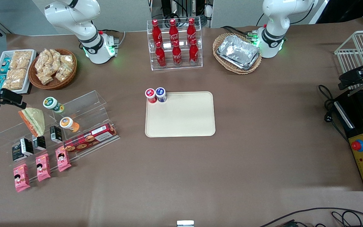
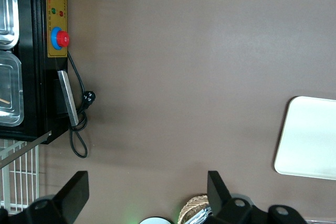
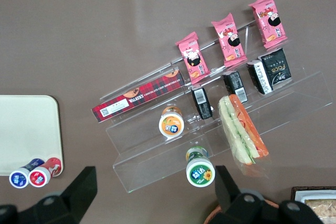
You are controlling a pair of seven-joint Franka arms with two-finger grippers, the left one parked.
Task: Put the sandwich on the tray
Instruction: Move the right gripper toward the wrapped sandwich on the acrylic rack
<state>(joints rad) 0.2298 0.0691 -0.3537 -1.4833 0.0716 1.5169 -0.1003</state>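
While the sandwich (image 1: 33,121) leaned on the clear stepped shelf (image 1: 74,107) at the left of the front frame, well apart from the tray (image 1: 181,123) at centre, a careless descent looked likely to knock the green-capped cup (image 1: 53,104) or orange cup (image 1: 68,124) beside it, or to crush the soft wedge in its slippery wrap. Two cups (image 1: 155,94) already crowded one tray corner. The pincer (image 3: 152,192) hung above the shelf, spread wide, gripping and touching nothing
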